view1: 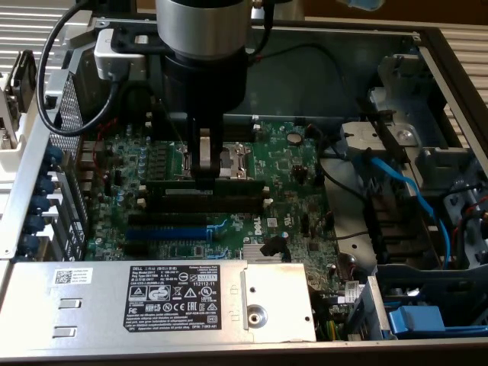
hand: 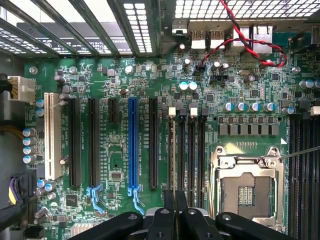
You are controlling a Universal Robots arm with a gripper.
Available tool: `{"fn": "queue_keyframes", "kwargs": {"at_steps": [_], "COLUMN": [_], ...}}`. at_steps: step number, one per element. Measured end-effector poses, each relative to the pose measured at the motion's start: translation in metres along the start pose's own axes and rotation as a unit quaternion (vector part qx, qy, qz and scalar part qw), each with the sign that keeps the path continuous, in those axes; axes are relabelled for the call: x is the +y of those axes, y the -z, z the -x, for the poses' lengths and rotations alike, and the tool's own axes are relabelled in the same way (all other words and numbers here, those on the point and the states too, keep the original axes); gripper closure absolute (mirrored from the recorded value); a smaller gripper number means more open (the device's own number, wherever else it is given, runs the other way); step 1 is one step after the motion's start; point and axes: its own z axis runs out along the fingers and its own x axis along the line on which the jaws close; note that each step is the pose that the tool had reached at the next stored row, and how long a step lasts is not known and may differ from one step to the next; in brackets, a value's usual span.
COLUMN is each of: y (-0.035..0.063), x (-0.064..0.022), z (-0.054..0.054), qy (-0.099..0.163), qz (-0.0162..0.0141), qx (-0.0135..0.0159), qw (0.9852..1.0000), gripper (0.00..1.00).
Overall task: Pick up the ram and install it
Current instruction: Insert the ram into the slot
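My pincer (view1: 204, 169) (hand: 175, 216) is pinched nearly closed on the ram (view1: 169, 182) (hand: 174, 199). I grip it at its middle, and it hangs low over the motherboard (hand: 115, 165) inside the open computer case (view1: 30, 152). In the wrist view the ram shows edge-on as a thin pale strip between my fingers. It is lined up with the black memory slots (hand: 186, 150) just beside the CPU socket (hand: 247, 192), over the slot farthest from that socket. The blue slot (hand: 132, 145) lies further from the socket, beyond the memory slots.
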Motion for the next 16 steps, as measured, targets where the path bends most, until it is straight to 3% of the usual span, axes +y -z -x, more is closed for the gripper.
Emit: {"fn": "queue_keyframes", "kwargs": {"at_steps": [16], "y": [-0.0016], "x": [0.0001], "z": [0.0001], "qy": [-0.005], "qz": [0.0001], "qx": [0.0001], "qw": [1.0], "gripper": [0.88]}}
